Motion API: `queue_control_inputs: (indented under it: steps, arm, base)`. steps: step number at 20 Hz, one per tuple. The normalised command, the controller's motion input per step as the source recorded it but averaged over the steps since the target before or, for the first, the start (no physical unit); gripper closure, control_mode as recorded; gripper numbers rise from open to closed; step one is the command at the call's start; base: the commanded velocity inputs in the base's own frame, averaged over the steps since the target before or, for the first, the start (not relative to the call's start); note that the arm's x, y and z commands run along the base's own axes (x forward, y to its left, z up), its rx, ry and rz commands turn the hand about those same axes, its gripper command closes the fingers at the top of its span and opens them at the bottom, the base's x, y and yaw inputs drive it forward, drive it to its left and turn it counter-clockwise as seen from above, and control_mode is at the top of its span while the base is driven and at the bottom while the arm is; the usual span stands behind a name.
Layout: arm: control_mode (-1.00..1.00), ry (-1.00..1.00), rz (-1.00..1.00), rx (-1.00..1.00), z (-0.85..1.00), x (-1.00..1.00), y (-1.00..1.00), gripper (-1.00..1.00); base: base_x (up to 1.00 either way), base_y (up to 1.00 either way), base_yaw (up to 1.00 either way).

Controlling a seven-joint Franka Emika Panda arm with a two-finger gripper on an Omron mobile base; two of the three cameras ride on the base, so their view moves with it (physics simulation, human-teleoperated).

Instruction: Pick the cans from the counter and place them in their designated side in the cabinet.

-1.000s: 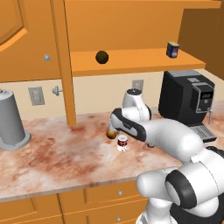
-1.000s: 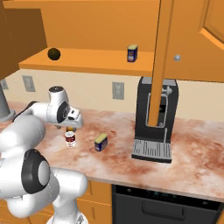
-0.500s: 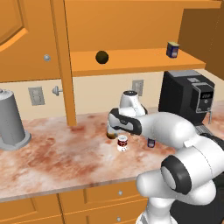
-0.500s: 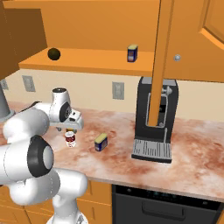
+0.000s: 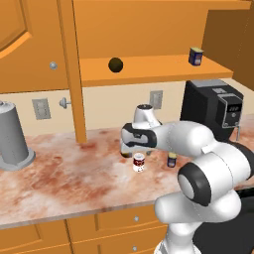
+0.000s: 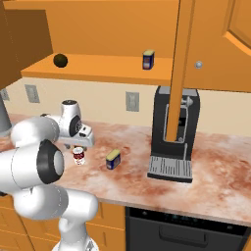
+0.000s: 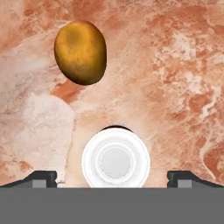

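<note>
The claw (image 7: 112, 177) stands spread to its full width, one fingertip (image 7: 41, 177) on each side of the white top of the red-and-white can (image 7: 116, 160), which sits upright directly below the hand. Over the past second the hand has swung in and settled above this can; the can has not moved on the counter (image 5: 64, 173). The fingers hold nothing yet, and no contact is visible. A brown, potato-like lump (image 7: 80, 51) lies on the stone just beyond the can. A blue can (image 6: 113, 159) stands near by on the counter, toward the black coffee machine (image 6: 174, 137). Another blue can (image 6: 148, 59) stands on the shelf of the cabinet (image 6: 108, 68), well apart from the small dark ball (image 6: 60, 60). Judgement: the approach is finished; a descent and a closing come next.
</note>
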Motion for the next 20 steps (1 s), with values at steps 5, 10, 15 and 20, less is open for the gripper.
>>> queue_control_inputs:
  steps: [5, 10, 15, 20]
  arm:
    - [-1.0, 0.01, 0.0, 0.0, -0.22, 0.09, 0.0, -1.0]
    - [-1.0, 0.01, 0.0, 0.0, -0.22, 0.07, 0.0, -1.0]
    - [-1.0, 0.01, 0.0, 0.0, -0.21, 0.08, 0.0, -1.0]
    - [-1.0, 0.01, 0.0, 0.0, -0.08, 0.02, 0.0, 1.0]
  base:
    - [0.0, 0.0, 0.0]
    - [0.0, 0.0, 0.0]
    - [0.0, 0.0, 0.0]
    - [0.0, 0.0, 0.0]
